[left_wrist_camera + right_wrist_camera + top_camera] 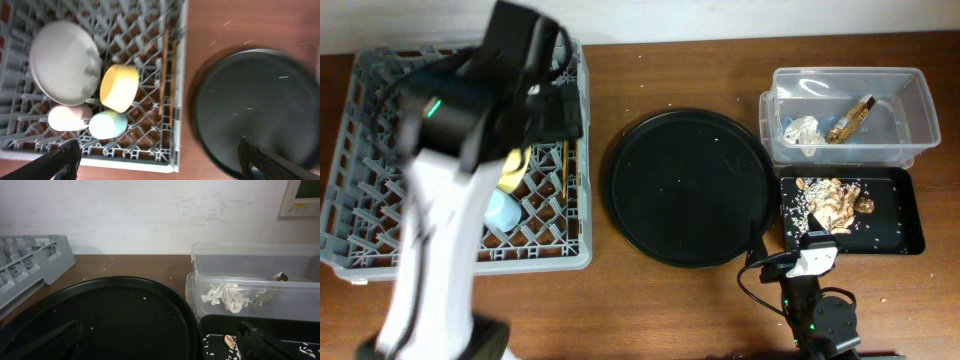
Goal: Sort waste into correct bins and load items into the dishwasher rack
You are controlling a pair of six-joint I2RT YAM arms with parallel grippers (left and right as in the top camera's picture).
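Tissue (802, 130) and wrapper (851, 118) in clear tub (905, 125)

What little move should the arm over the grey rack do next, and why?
Probably lift the left gripper up and away from the dishwasher rack. It is open and empty, and the plate, yellow bowl, pink cup, blue cup and chopsticks already lie in the rack. Tissue and wrapper sit in the clear tub, scraps in the black tray.

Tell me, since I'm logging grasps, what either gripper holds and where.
Nothing is held: the left gripper and right gripper are both open and empty.
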